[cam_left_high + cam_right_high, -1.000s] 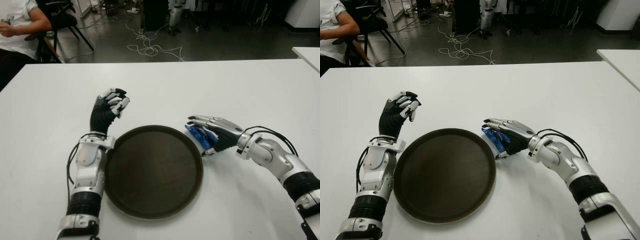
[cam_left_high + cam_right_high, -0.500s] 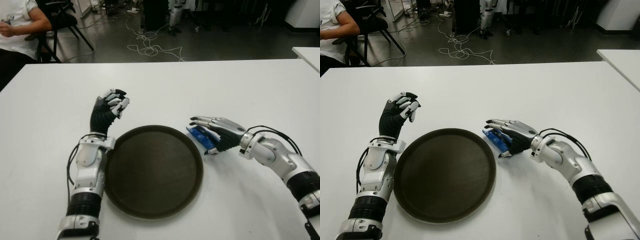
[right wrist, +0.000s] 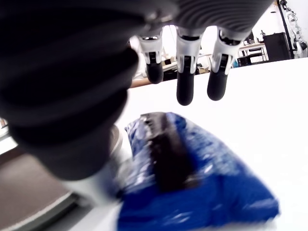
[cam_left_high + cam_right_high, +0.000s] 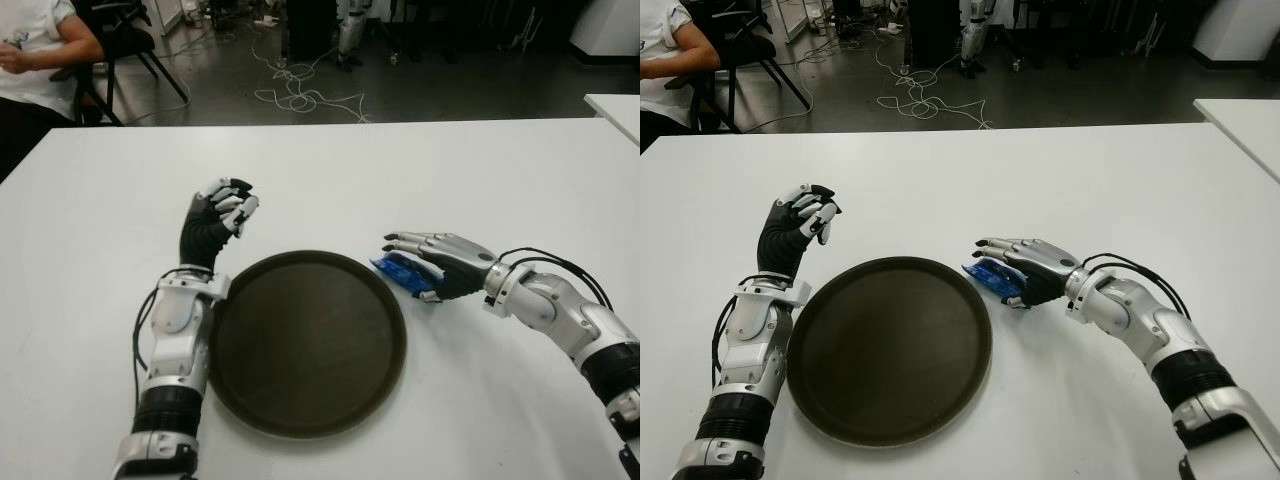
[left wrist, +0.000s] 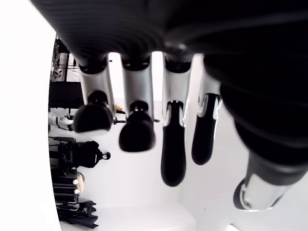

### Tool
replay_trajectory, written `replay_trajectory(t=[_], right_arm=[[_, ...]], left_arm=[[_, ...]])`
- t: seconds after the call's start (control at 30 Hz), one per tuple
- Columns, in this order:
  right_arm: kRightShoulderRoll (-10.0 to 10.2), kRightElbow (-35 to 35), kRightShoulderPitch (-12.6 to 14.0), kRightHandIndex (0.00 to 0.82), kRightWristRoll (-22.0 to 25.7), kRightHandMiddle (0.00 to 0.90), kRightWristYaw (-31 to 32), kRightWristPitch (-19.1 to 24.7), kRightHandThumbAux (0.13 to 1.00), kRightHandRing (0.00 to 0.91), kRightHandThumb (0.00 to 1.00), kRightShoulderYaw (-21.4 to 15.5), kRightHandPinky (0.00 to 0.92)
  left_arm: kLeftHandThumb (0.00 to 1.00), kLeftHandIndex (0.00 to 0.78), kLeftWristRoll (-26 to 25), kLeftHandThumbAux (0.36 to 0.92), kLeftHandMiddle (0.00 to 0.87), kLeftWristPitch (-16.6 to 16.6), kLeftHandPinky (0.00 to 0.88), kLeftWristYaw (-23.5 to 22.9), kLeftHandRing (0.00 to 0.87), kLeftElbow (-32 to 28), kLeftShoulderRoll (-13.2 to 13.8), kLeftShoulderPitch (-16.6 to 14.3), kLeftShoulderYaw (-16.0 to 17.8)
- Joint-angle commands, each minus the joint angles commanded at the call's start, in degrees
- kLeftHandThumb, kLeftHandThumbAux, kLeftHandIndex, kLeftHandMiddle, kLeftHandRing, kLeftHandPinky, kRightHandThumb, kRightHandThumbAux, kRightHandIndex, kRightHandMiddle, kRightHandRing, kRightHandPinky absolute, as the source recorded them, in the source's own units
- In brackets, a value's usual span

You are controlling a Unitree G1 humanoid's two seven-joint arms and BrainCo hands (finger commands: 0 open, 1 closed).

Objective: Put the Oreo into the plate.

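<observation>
The Oreo [image 4: 400, 270] is a blue pack lying flat on the white table [image 4: 450, 170], just off the right rim of the dark round plate [image 4: 300, 340]. My right hand [image 4: 412, 266] reaches in from the right and covers the pack. Its fingers [image 3: 185, 86] stretch out straight above the Oreo [image 3: 192, 178] without closing on it, and the thumb sits at the pack's near end. My left hand [image 4: 222, 205] stands upright beside the plate's upper left rim, with its fingers [image 5: 137, 130] curled and nothing in them.
A person [image 4: 35, 45] sits at the far left behind the table, beside a black chair [image 4: 130, 40]. Cables [image 4: 300, 95] lie on the floor beyond the far edge. Another white table's corner [image 4: 615, 105] shows at the right.
My right hand has drawn back a little to the right, and the Oreo now lies flatter on the table by the plate's rim. The left hand has not moved.
</observation>
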Motion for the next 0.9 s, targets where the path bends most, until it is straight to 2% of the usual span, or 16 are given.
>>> replay_trajectory(t=[0.1,0.27,0.63,0.9], right_arm=[[-0.05,-0.42,0.17,0.024,-0.15,0.021,-0.16,0.49,0.841,0.118,0.215,0.01,0.21],[0.16,0.14,0.23,0.041,0.63,0.04,-0.62,-0.3,0.831,0.115,0.179,-0.08,0.206],[0.55,1.11,0.5,0.067,0.95,0.051,-2.55,-1.33,0.849,0.163,0.237,-0.56,0.27],[0.44,1.19,0.53,0.06,0.49,0.053,-3.58,-1.41,0.83,0.126,0.192,-0.43,0.221]], left_arm=[[0.857,0.42,-0.28,0.658,0.545,0.19,0.824,-0.15,0.789,-0.36,-0.14,0.12,-0.02],[0.858,0.424,-0.16,0.656,0.552,0.17,0.818,0.04,0.781,-0.93,-0.31,0.39,-0.12],[0.858,0.425,0.14,0.656,0.558,0.24,0.811,0.13,0.785,-1.48,-0.06,0.7,-0.44],[0.858,0.426,0.11,0.655,0.561,0.59,0.812,0.22,0.786,-1.87,-0.02,0.9,-0.52]])
